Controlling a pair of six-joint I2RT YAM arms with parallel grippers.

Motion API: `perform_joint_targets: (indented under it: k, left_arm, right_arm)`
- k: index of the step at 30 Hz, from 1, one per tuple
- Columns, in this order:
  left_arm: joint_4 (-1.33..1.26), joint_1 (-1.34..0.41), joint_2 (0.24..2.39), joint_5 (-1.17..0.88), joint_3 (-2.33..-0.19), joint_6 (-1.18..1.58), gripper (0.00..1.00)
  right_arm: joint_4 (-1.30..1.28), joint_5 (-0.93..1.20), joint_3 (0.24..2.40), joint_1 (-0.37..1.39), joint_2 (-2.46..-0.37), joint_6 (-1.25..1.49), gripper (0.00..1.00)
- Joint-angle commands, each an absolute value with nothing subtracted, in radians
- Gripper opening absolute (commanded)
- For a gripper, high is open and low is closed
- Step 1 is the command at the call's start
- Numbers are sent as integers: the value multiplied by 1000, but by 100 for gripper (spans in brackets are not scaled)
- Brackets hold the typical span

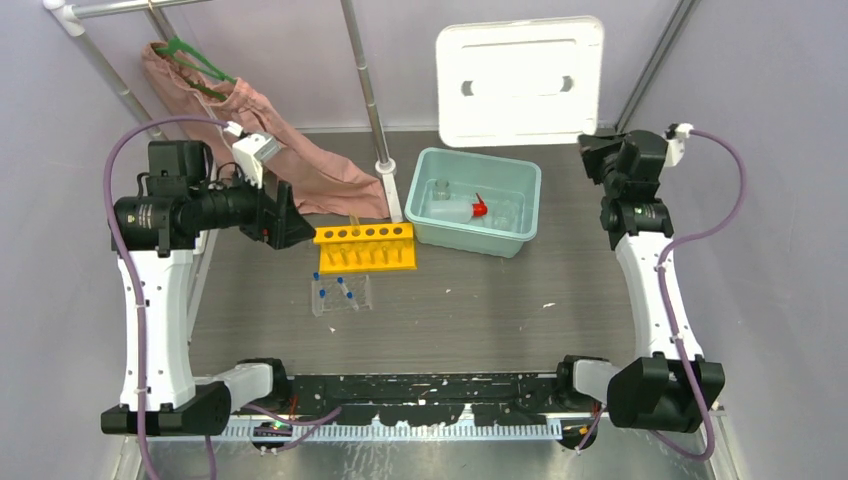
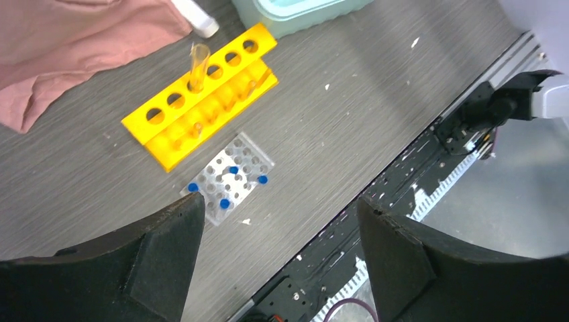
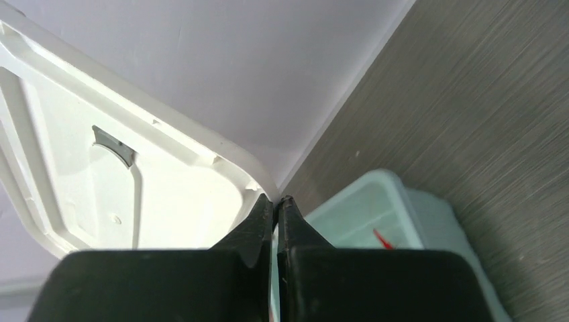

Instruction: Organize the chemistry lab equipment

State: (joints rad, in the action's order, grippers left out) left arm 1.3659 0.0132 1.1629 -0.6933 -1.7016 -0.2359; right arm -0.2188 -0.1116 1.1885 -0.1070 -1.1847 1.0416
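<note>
The yellow tube rack point(image 1: 365, 246) stands mid-table, with one clear tube point(image 2: 197, 66) upright in a hole. In front of it lies the clear well tray point(image 1: 340, 294) holding several blue-capped tubes point(image 2: 225, 202). The squeeze bottle with red nozzle point(image 1: 470, 209) and a clear beaker point(image 1: 441, 190) lie in the teal bin point(image 1: 436, 160). My left gripper point(image 1: 295, 222) hovers open and empty above the table, left of the rack; in the left wrist view point(image 2: 278, 221) the rack point(image 2: 201, 100) and tray point(image 2: 228, 176) lie beyond it. My right gripper point(image 1: 592, 148) is shut on the rim of the white bin lid, held high right of the bin.
A white bin lid point(image 1: 520, 80) is held up in the air by my right gripper; it also shows in the right wrist view point(image 3: 134, 168). A pink garment point(image 1: 300, 160) on a green hanger point(image 1: 195, 62) hangs from the rail at back left. A vertical pole point(image 1: 370, 95) stands behind the rack.
</note>
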Motion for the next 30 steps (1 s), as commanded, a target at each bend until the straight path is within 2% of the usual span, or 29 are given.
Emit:
perform_joint_targets:
  k: [1,9,17,20,27,30]
  left_arm:
    - [1263,9,1157,-810,-1739,-137,85]
    - [1273,-38,1208,-847,-1815,-157,92]
    - [1400,-45,1377,-843,-2076,-170,96]
    - [1414,-71,1404,-863,-2085,-165,98]
    - [1512,-121,1428,-847,-2070,-245,83]
    - [1572,-126,1436,-854,-2076,-280,74]
  right_arm:
    - [-88,178,1140,-30,-1124,1060,1]
    - [-130,313,1071,209,-1081,904,1]
    - [-175,334,1025,329,-1056,805,1]
    - [-175,347,1022,345,-1052,790,1]
    - [-169,373,1029,350,-1037,765,1]
    - [-154,383,1027,352,-1040,767,1]
